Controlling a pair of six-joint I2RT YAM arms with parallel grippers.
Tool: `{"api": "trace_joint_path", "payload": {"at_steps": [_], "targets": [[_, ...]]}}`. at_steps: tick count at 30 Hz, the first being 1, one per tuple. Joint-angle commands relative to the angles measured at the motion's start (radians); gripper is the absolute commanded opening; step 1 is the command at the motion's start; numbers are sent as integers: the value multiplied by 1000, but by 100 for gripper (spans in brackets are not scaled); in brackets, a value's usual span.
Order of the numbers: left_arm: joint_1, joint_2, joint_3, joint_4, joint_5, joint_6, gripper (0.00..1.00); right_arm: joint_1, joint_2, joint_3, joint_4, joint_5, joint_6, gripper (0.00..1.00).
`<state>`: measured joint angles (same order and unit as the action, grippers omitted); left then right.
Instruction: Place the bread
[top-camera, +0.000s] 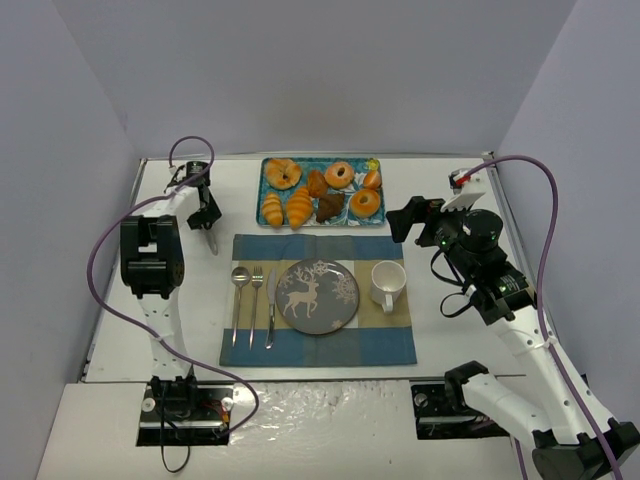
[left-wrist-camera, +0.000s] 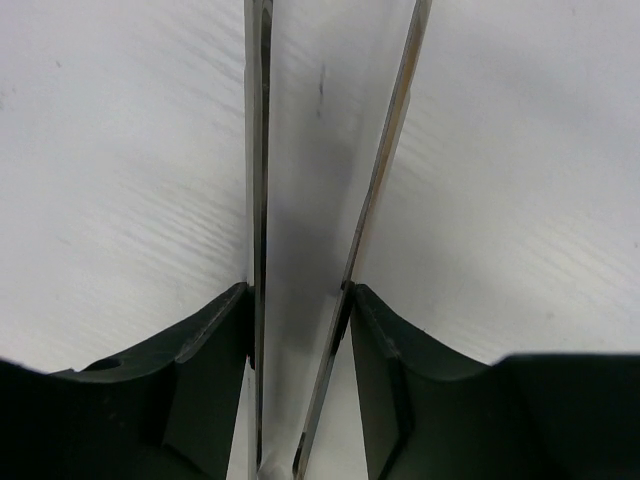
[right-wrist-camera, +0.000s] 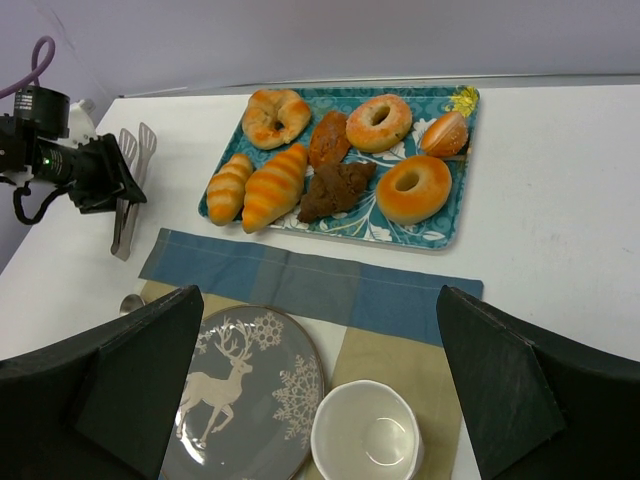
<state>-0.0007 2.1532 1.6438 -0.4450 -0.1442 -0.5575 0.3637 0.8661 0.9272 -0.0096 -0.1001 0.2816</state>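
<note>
Several breads lie on a teal tray (top-camera: 266, 163) at the back: a striped croissant (top-camera: 299, 206), doughnuts (top-camera: 365, 202) and a dark pastry (top-camera: 329, 207). They also show in the right wrist view (right-wrist-camera: 272, 186). The grey deer plate (top-camera: 317, 296) is bare. My left gripper (top-camera: 206, 214) is left of the tray and shut on metal tongs (top-camera: 212, 240). Its fingers (left-wrist-camera: 215, 330) press both tong arms (left-wrist-camera: 258, 180) above the white table. My right gripper (top-camera: 405, 220) is open and empty, hovering right of the tray, above the white cup (right-wrist-camera: 366, 443) and plate (right-wrist-camera: 245, 400).
A blue and tan placemat (top-camera: 390, 340) holds the plate, a white cup (top-camera: 388, 285), and a spoon (top-camera: 239, 276), fork (top-camera: 255, 285) and knife (top-camera: 270, 305) on its left. Purple walls close in the table on three sides.
</note>
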Motion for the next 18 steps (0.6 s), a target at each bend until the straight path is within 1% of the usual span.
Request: {"api": "trace_joint_path", "payload": {"at_steps": [1, 5, 10, 18], "targets": [[-63, -175, -17, -6, -36, 3, 38, 11, -17, 17, 66, 12, -19, 100], [-99, -301, -52, -13, -83, 17, 38, 12, -19, 16, 66, 16, -18, 100], [-147, -415, -70, -41, -121, 38, 39, 14, -21, 14, 65, 15, -19, 100], [-235, -553, -113, -73, -140, 57, 41, 17, -18, 13, 66, 11, -18, 100]]}}
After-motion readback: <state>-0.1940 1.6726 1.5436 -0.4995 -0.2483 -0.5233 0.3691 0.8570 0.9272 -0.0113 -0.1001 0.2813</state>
